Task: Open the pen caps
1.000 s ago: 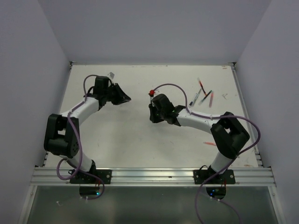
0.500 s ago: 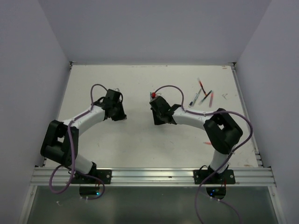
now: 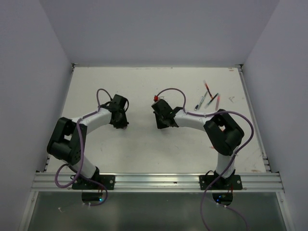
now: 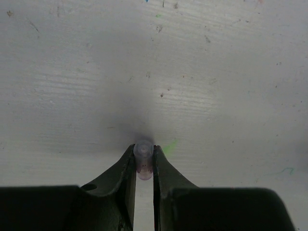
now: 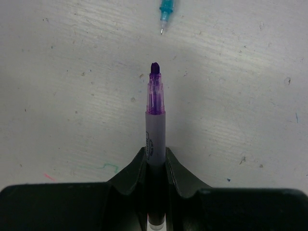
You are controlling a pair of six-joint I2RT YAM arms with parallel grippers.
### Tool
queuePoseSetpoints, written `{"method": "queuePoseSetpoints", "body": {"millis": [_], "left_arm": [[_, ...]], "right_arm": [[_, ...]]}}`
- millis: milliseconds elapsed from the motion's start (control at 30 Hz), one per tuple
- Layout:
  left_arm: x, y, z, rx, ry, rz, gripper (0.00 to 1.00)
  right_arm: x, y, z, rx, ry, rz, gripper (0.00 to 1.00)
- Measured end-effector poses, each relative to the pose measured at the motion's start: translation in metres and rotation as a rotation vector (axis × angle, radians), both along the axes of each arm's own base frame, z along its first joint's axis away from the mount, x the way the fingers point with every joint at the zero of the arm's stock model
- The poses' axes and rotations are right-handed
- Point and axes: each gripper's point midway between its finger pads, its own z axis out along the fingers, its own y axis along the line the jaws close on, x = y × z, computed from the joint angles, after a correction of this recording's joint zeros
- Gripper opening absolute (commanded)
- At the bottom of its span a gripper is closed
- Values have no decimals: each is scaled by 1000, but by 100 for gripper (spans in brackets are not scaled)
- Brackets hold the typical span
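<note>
Left gripper (image 4: 143, 161) lowered, pale cap (image 4: 143, 150) pinched, purple pen (image 5: 155, 125) tip bared

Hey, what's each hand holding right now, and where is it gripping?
The left hand pinches a small translucent pen cap by its sides, between the fingertips. The right hand grips the purple pen around its grey barrel, uncapped tip pointing away.

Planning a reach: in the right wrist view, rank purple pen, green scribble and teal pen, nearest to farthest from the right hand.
1. The purple pen, gripped in the right hand.
2. The green scribble, tabletop, lower left.
3. The teal pen, top edge, ahead.
</note>
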Motion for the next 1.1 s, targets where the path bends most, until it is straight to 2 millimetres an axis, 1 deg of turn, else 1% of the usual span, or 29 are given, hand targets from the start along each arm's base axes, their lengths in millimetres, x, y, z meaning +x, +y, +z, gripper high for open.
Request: {"method": "queuePoseSetpoints", "body": {"millis": [100,300,333,433,500,600,733,867,967,1100], "left_arm": [[-3,3,-3,16,15,-5,13],[-5,5,-5,26,25,-5,20],[-6,5,-5,28,28,-6,22],[-7,5,-7,32,34,-11,26],[-6,5,-7,32,34,-11,29],[-6,5,-7,31,33,-11,31],[-6,5,-7,31,30,-11,37],[-5,5,-6,30,28,-11,39],[-5,5,-6,30,25,-11,40],[-6,7,-5,40,23,-7,49]], "right_arm": [[1,1,0,2,-1,-1,6],[1,2,0,5,0,-6,16],[1,2,0,5,1,-6,18],[2,2,0,7,-1,-7,19],[3,3,0,11,-4,-9,25],[3,5,0,18,-7,-9,26],[3,6,0,22,-7,-10,27],[4,6,0,24,-8,-11,29],[5,7,1,27,-12,-9,36],[6,9,2,30,-18,-2,41]]}}
